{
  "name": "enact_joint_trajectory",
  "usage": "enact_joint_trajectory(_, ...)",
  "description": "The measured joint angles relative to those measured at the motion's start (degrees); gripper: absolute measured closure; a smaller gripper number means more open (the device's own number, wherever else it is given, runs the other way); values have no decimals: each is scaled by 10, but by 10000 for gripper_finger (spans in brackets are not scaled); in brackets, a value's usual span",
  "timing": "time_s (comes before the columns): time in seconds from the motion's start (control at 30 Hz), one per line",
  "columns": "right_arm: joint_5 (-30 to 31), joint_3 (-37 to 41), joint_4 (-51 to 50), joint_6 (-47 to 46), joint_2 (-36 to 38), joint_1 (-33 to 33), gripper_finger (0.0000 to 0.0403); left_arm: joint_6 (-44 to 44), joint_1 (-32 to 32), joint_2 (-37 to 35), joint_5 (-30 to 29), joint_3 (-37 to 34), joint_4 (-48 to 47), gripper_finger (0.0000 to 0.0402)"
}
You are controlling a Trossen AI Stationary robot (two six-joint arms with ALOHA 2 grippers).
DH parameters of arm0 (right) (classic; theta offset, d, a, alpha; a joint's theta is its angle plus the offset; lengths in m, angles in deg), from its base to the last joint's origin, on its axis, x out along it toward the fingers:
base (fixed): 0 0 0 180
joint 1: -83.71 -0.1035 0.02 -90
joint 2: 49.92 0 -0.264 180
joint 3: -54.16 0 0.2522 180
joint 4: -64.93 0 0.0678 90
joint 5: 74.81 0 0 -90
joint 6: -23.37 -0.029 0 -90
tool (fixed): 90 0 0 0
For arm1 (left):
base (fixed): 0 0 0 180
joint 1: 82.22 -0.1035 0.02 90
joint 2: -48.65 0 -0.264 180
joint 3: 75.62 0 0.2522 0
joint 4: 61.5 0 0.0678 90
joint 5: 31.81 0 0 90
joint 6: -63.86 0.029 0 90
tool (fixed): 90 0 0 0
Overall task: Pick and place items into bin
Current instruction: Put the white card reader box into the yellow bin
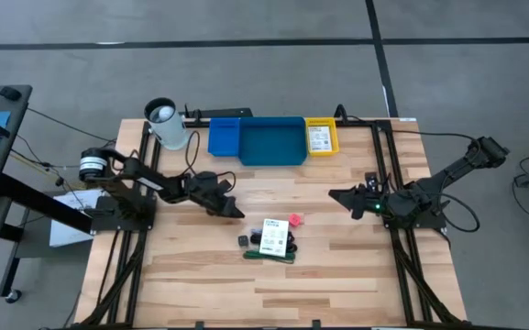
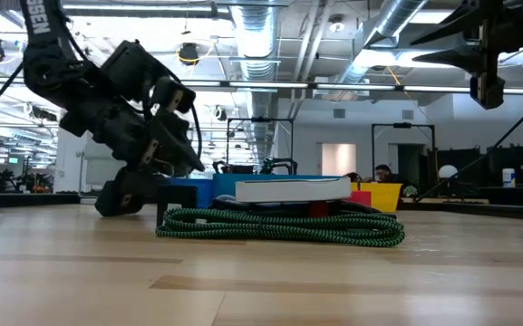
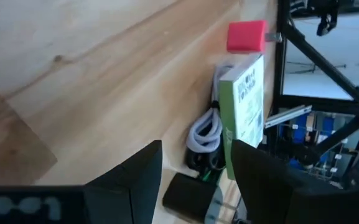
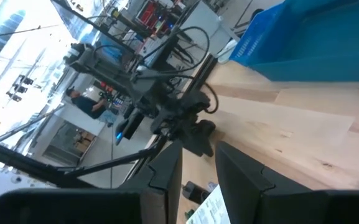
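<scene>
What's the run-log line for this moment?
left gripper: open, low near card | right gripper: open, raised, waiting | bin: no items visible

The right gripper fills the near edge of the right wrist view, its two dark fingers apart with a narrow gap between them. Past them lies the light wooden table, with the blue bin at its far edge. The left arm, dark and trailing cables, reaches down to the tabletop. A corner of the white card with print shows between the fingers. A person sits in the room beyond.
</scene>
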Motion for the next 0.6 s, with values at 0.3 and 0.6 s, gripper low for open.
enact_joint_trajectory(0.3, -18, 0, 0, 0, 0, -2, 312, -18, -17, 25, 1, 23, -14, 220)
enact_joint_trajectory(0.6, -19, 0, 0, 0, 0, -2, 312, -14, -23, 26, -5, 43, -41, 220)
